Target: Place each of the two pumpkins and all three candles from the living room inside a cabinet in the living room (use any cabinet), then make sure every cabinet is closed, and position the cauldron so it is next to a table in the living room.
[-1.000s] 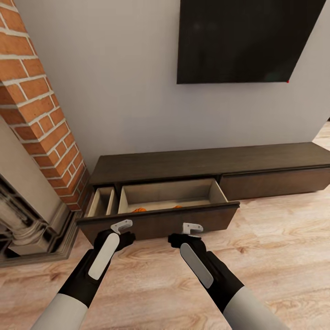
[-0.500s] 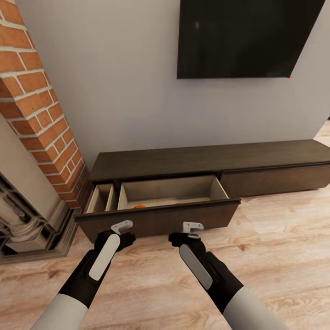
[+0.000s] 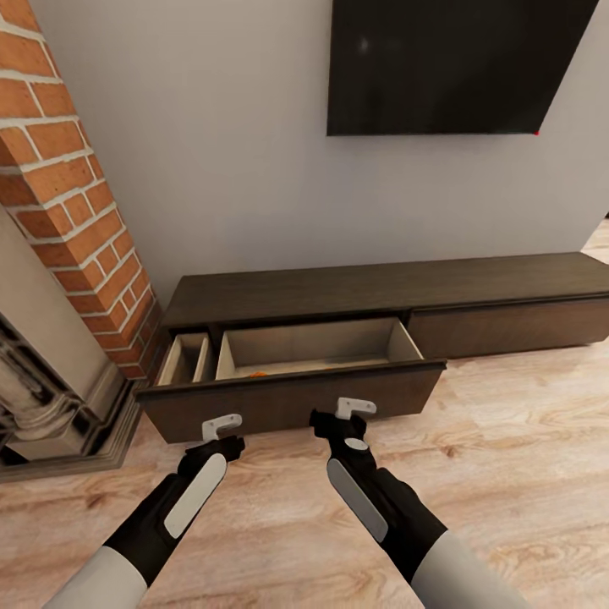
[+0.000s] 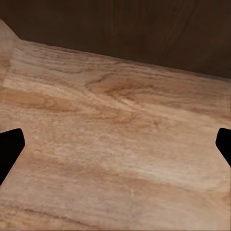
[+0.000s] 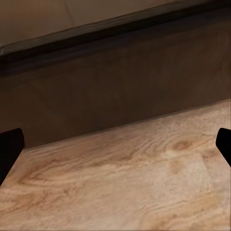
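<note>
The long dark-brown cabinet (image 3: 381, 292) stands against the wall with its left drawer (image 3: 288, 393) pulled out, showing a pale beige inside. A sliver of orange pumpkin (image 3: 258, 372) peeks over the drawer front. My left gripper (image 3: 222, 425) hangs open just in front of the drawer front, near its left half. My right gripper (image 3: 355, 408) is open too, close to the front's middle. In the wrist views the left gripper (image 4: 115, 149) and the right gripper (image 5: 115, 147) have their dark fingertips far apart over the wood floor. The candles, cauldron and table are out of view.
A brick fireplace column (image 3: 68, 194) with a stone surround (image 3: 51, 397) stands at the left, close to the drawer's end. A black TV (image 3: 448, 63) hangs on the wall above. Wood floor (image 3: 507, 474) stretches to the right.
The whole picture shifted, so the camera moved. My left gripper has drawn back a little from the drawer front. Less of the orange shows over the drawer front.
</note>
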Motion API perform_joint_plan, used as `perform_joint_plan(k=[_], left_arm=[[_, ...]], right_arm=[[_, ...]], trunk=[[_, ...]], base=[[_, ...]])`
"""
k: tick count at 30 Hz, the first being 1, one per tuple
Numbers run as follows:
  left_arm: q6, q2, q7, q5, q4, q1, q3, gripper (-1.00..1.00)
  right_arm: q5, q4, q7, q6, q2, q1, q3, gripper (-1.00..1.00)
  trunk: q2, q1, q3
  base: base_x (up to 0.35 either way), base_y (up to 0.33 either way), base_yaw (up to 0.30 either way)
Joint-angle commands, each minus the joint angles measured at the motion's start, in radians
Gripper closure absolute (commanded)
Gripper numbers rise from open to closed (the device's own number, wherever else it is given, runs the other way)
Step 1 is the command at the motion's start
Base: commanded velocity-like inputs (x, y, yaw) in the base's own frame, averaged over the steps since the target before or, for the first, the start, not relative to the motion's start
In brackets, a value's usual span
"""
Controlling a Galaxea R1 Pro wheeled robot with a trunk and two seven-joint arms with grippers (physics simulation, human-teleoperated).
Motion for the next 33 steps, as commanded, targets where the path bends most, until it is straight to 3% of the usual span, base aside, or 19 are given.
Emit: perform_joint_plan(k=[1,4,9,14,16,18,19,21,23,30,33], left_arm=[[-0.007,0.003,0.008,0.007,0.000,-0.001,-0.008,-1.00],[-0.021,0.006,0.008,0.006,0.001,-0.001,-0.014,-1.00],[-0.025,0.007,0.008,0.005,0.002,-0.001,-0.032,-1.00],[-0.095,0.009,0.008,0.005,0.002,-0.001,-0.076,-1.00],[-0.122,0.012,0.008,-0.005,0.004,-0.001,-0.091,-1.00],[-0.143,0.017,0.008,-0.048,0.005,-0.001,-0.101,-1.00],[-0.147,0.018,0.007,-0.062,0.006,-0.001,-0.102,-1.00],[-0.179,0.019,0.007,-0.127,0.006,0.000,-0.105,-1.00],[-0.207,0.019,0.007,-0.152,0.007,0.000,-0.105,-1.00],[-0.230,0.021,0.007,-0.171,0.008,0.002,-0.106,-1.00],[-0.231,0.021,0.007,-0.172,0.008,0.002,-0.106,-1.00]], right_arm=[[-0.003,-0.001,-0.003,-0.002,0.000,-0.001,0.014,-1.00],[-0.001,-0.001,0.002,-0.019,0.000,-0.001,0.045,-1.00],[0.017,0.001,0.004,-0.050,0.001,-0.001,0.055,-1.00],[0.189,0.032,0.003,-0.087,-0.001,-0.001,0.073,-1.00],[0.219,0.050,0.004,-0.127,-0.001,-0.001,0.073,-1.00],[0.240,0.069,0.005,-0.171,-0.004,-0.001,0.074,-1.00],[0.243,0.073,0.005,-0.179,-0.004,-0.001,0.074,-1.00],[0.253,0.092,0.025,-0.200,-0.002,-0.001,0.075,-1.00],[0.255,0.104,0.059,-0.206,-0.001,-0.001,0.075,-1.00],[0.258,0.136,0.104,-0.215,0.000,-0.001,0.074,-1.00],[0.259,0.149,0.106,-0.260,-0.004,-0.001,0.075,-1.00]], trunk=[[-0.008,0.004,-0.004],[-0.029,0.015,-0.013],[-0.064,0.034,-0.029],[-0.099,0.054,-0.045],[-0.113,0.061,-0.051],[-0.127,0.069,-0.057],[-0.134,0.073,-0.060],[-0.148,0.080,-0.067],[-0.162,0.088,-0.073],[-0.211,0.115,-0.095],[-0.232,0.126,-0.104]], base=[[0.000,0.000,0.000],[0.000,0.000,0.000],[0.000,0.000,0.000],[0.000,0.000,0.000],[0.000,0.000,0.000],[0.000,0.000,0.000],[0.000,0.000,0.000],[0.000,0.000,0.000],[0.000,0.000,0.000],[0.000,0.000,0.000],[0.000,0.000,0.000]])
